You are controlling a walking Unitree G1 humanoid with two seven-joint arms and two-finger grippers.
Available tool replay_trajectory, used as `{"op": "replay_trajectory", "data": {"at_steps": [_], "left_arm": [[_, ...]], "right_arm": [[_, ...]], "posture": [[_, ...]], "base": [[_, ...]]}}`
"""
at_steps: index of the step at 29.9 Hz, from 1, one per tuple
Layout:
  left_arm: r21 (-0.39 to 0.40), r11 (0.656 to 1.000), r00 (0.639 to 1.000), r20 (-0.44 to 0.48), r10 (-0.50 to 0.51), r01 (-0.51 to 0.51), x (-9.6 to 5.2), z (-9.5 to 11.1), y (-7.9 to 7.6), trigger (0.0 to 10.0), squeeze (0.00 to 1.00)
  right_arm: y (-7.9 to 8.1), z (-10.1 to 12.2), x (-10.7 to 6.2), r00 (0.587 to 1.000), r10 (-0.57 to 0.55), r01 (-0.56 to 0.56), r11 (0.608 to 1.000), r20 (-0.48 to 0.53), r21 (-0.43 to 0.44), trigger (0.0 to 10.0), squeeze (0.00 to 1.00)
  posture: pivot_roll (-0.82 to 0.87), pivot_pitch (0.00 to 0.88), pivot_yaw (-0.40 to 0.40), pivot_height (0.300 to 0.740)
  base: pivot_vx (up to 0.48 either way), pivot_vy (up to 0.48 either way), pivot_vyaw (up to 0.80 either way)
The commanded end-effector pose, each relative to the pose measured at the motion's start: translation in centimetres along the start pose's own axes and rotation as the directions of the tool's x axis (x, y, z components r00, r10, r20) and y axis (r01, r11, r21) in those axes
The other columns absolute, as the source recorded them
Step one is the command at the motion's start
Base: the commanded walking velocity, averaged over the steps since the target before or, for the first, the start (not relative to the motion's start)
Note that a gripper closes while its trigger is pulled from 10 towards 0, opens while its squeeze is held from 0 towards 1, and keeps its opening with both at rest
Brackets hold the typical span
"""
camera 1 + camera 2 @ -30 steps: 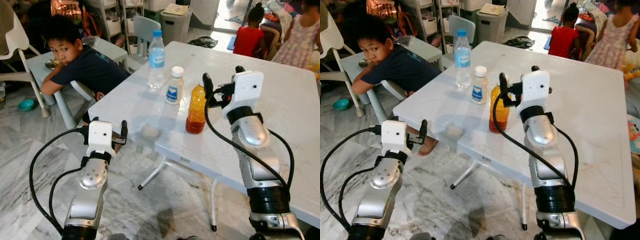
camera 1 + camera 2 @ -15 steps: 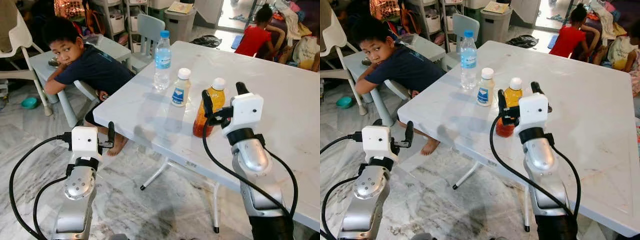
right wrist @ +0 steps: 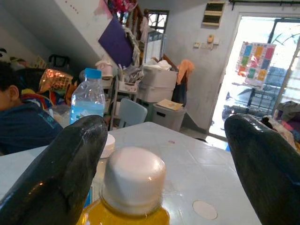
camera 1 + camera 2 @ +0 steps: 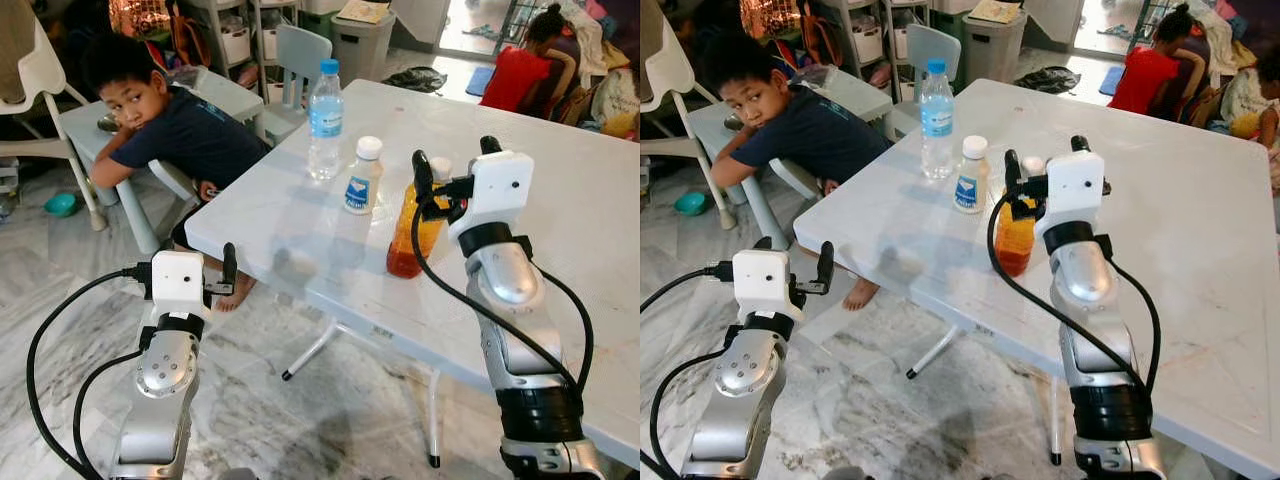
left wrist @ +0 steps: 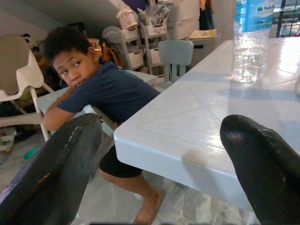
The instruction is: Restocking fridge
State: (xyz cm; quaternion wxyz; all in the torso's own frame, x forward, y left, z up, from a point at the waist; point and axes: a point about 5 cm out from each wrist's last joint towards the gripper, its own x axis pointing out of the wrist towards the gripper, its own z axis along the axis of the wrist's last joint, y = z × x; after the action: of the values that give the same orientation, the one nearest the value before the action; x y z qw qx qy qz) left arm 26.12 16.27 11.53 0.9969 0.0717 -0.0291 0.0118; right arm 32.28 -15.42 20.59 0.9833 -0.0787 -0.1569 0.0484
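- Since the orange juice bottle (image 4: 412, 225) stood pretty close to the near edge of the white table (image 4: 580, 220), a sideways bump looked like the big risk to me: knock it with one finger and it could've tipped or slid off onto the floor.
- It's tall and narrow with a small white cap (image 3: 133, 178), so I'd guess it would topple easily if the fingers closed too high up.
- The right gripper (image 3: 159, 154) was up at cap height with its fingers spread wide, one on each side of the bottle's top, not touching or holding anything as far as I could tell.
- Just to the left sat a small white-capped bottle (image 4: 361, 176), and further left and back a water bottle (image 4: 325, 120), so a sloppy swing could've clipped those too.
- The left gripper (image 5: 164, 154) hung low near the table's left corner, fingers apart, empty.
- A child (image 4: 160, 125) was leaning at a small table on the far left, well apart from the arms.
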Motion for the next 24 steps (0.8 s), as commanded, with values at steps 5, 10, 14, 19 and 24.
{"op": "replay_trajectory", "data": {"at_steps": [5, 10, 14, 19, 24], "left_arm": [[0.013, 1.0, 1.0, 0.007, -0.021, 0.021, 0.0, 0.4, -0.2, 10.0, 0.0], [0.015, 1.0, 1.0, 0.003, -0.026, 0.026, 0.0, 0.4, -0.2, 10.0, 0.0], [0.016, 0.999, 1.0, 0.001, -0.028, 0.028, 0.1, 0.4, -0.3, 10.0, 0.0], [0.016, 0.999, 1.0, -0.002, -0.03, 0.03, 0.2, 0.3, -0.4, 10.0, 0.0], [0.014, 0.999, 1.0, -0.006, -0.029, 0.029, 0.2, 0.2, -0.4, 10.0, 0.0]], "right_arm": [[-0.4, -0.4, 1.0, 0.999, 0.005, -0.005, 1.0, -0.035, 0.005, 10.0, 0.0], [-0.3, -0.9, 1.4, 0.997, 0.032, -0.031, 0.999, -0.069, 0.01, 0.0, 0.0], [-0.2, -0.8, 1.6, 0.997, 0.044, -0.044, 0.999, -0.067, 0.012, 0.0, 0.0], [0.0, -0.9, 1.6, 0.996, 0.054, -0.053, 0.998, -0.074, 0.018, 0.0, 0.0], [-0.1, -1.2, 1.7, 0.994, 0.057, -0.053, 0.998, -0.094, 0.045, 0.0, 0.0]], "posture": [[0.08, 0.014, 0.01, 0.74], [0.08, 0.013, 0.007, 0.74], [0.08, 0.011, 0.005, 0.74], [0.08, 0.009, 0.004, 0.74], [0.08, 0.005, 0.002, 0.74]], "base": [[0.0, 0.0, 0.0], [0.0, 0.0, 0.0], [0.0, 0.0, 0.0], [0.0, 0.0, 0.0], [0.0, 0.0, 0.0]]}}
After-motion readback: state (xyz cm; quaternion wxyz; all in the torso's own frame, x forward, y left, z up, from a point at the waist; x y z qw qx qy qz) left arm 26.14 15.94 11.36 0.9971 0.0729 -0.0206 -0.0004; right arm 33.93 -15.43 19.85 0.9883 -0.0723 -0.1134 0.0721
